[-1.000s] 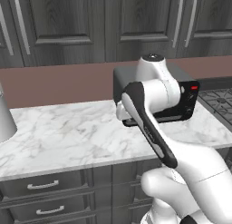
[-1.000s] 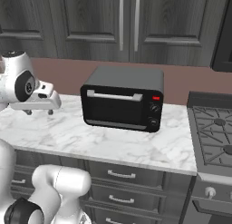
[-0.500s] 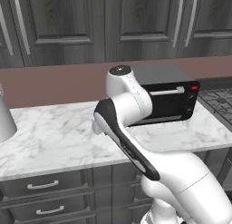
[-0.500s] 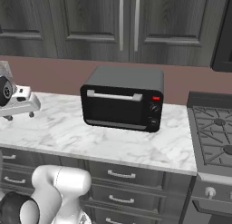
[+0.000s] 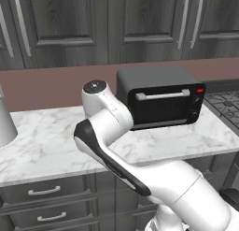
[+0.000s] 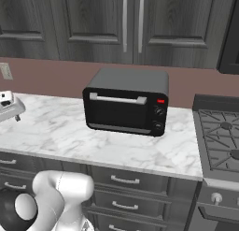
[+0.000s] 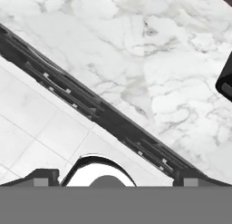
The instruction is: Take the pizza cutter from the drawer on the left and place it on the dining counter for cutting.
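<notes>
1 black toaster oven (image 5: 161, 100) w/ silver bar handle, 1 red light & 2 knobs sits on the white grey-veined marble counter (image 5: 42, 146), backed by dark wood-grain wall cabinets (image 6: 126, 26) w/ 2 long silver handles in right base view; no readable writing anywhere. Below the counter, dark grey drawers (image 6: 123, 179) w/ short curved silver handles, 2 seen in left base view, all closed; pizza cutter not visible. Tool (image 7: 115, 175) w/ tips set wide, holding nothing, looks down over counter edge, drawer fronts & pale tile floor (image 7: 41, 128).

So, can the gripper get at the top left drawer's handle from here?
Probably yes: nothing stands before the top left drawer, shut under the marble counter, and the gripper, jaws open, looks down past its edge.
</notes>
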